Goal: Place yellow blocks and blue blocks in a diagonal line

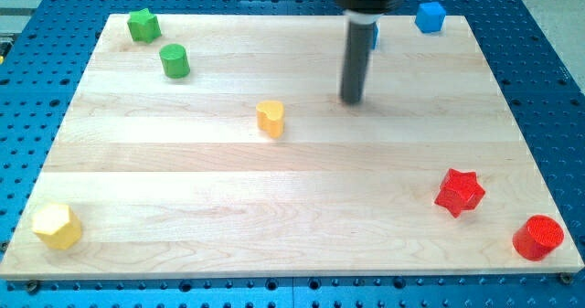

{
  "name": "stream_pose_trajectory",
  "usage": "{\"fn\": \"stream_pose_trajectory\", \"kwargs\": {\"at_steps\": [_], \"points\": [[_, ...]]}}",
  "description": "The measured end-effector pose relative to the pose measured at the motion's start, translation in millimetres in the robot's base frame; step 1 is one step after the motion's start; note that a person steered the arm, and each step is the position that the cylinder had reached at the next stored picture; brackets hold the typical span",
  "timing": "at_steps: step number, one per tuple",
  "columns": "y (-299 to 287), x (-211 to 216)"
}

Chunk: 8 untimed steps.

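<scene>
Nearest: yellow hexagonal block [58,226] at board's 7 o'clock corner. Mid-board: yellow heart-like block [271,118]; my tip [352,100] sits at its 3 o'clock, apart, touching nothing; a bare rod, nothing to spread or pinch. Far: blue block [374,36] mostly hidden behind the rod, blue cube [430,16] at 1 o'clock edge. Judgement: the yellows and the cube already run diagonally; approach the hidden blue from 12 o'clock, push slowly onto that line.
</scene>
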State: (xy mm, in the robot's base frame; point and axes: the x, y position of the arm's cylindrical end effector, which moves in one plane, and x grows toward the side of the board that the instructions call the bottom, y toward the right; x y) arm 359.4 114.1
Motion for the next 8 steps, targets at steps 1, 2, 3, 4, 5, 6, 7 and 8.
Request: {"fn": "stream_pose_trajectory", "kwargs": {"at_steps": [1,2,3,4,5,6,7,8], "points": [[77.8,-35.1],[138.8,-84.4],[154.5,-143.8],[153.4,-168.0],[125.9,-167.0],[94.0,-162.9],[110.3,-164.3],[109.2,-167.9]]}}
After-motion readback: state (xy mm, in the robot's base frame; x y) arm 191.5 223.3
